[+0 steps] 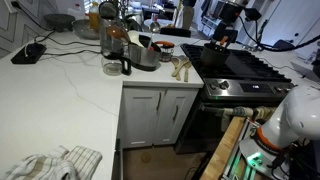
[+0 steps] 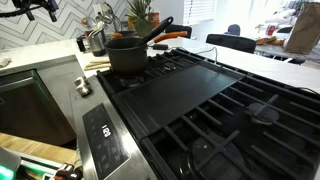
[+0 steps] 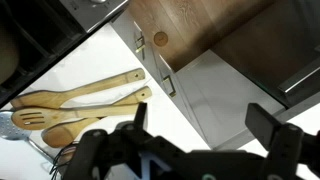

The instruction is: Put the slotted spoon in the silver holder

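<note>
Plainly, the fingers stand spread and empty, the slotted spoon lying outside their gap, off to one side.

The slotted spoon is pale tan wood. The gripper is black. The counter is white with faint grey veins, and the cabinets are white. The holder is shiny silver. The stove is black on top. The pot is black. At upper left, the backsplash has a pale herringbone pattern. At lower left, the cloth is white with dark stripes. The floor is brown wood.
</note>
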### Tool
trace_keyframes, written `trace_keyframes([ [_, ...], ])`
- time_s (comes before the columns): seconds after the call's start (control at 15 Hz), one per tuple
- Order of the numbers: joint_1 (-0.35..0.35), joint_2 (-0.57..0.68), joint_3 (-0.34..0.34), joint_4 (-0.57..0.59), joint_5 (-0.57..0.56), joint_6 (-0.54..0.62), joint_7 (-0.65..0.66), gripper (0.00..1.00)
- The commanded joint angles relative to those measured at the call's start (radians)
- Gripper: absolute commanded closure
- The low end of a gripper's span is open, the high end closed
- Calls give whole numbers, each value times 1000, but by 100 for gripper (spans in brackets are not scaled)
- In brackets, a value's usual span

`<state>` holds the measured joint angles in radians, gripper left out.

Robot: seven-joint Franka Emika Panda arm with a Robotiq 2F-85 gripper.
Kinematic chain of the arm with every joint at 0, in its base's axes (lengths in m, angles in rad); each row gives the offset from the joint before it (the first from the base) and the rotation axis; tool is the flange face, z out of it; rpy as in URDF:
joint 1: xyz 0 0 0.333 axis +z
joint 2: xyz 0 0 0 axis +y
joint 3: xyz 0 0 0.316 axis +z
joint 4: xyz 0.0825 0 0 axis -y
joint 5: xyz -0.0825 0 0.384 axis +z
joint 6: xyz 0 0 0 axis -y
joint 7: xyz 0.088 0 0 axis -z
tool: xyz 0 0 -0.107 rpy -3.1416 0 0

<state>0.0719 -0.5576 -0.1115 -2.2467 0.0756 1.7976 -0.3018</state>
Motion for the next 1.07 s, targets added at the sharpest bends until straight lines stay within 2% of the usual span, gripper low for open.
trace_keyframes([
  [0.0,-11,2,8,2,5,-2,-4,0],
  [0.6,-11,2,8,2,5,-2,-4,0],
  [0.73,-22,73,-1,61,65,-21,86,0],
  [1.0,-71,189,1,121,88,3,233,0],
])
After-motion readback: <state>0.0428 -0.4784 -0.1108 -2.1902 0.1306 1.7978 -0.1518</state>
